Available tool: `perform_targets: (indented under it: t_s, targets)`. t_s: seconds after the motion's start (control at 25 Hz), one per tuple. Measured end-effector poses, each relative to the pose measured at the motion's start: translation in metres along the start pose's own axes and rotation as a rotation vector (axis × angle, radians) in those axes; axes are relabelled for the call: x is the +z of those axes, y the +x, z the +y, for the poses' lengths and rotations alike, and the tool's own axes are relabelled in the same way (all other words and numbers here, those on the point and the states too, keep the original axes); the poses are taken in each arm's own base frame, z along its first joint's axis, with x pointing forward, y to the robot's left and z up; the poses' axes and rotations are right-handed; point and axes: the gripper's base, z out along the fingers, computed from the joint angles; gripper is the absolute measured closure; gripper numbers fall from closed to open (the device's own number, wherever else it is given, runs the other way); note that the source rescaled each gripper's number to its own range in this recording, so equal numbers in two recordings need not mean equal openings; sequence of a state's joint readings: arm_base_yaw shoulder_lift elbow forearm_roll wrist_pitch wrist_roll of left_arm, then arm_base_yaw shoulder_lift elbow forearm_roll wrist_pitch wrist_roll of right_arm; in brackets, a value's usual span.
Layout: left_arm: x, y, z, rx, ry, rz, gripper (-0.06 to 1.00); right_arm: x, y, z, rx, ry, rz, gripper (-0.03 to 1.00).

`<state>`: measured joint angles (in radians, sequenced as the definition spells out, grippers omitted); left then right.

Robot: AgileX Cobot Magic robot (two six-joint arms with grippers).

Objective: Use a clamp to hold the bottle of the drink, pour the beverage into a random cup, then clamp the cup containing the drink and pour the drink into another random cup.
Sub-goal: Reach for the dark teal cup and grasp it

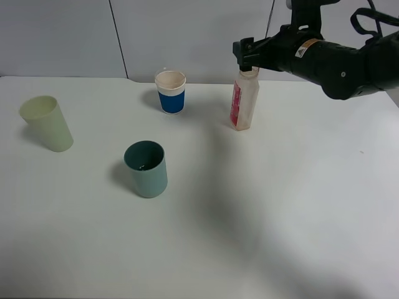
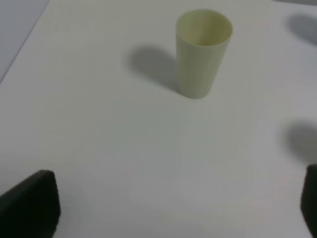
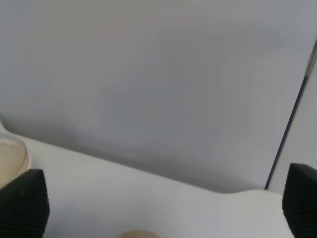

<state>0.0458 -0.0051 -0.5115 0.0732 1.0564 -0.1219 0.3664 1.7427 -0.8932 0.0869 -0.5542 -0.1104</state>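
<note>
Right arm (image 1: pixel 336 65): black, cable-draped, reaching leftward from the far right edge, held high. Right end effector (image 1: pixel 247 56): pointed left, jaws spread wide, gripping nothing. Left end effector (image 2: pixel 168 208): tilted downward, jaws likewise wide apart and empty.

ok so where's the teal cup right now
In the exterior high view the teal cup stands upright left of centre, nearer the camera than the blue-banded cup and to the right of the pale yellow-green cup.

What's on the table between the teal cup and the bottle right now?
Nothing. In the high view the white table between the teal cup and the bottle is bare, only shadow across it.
</note>
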Motion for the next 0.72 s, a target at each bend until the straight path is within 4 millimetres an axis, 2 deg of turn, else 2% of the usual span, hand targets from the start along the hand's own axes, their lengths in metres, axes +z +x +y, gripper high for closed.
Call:
perform_targets:
  t_s: [0.2,0.44,0.72]
  targets:
    - [0.000,0.000,0.000,0.000,0.000,0.000,0.02,-0.011,-0.015,0.000,-0.001,-0.007,0.002,0.08]
    - [0.000,0.000,0.000,0.000,0.000,0.000,0.02,-0.024,-0.028,-0.001,0.042,-0.015,0.037,-0.01]
    - [0.000,0.000,0.000,0.000,0.000,0.000,0.02,-0.055,-0.053,-0.001,0.073,-0.034,0.089,-0.03]
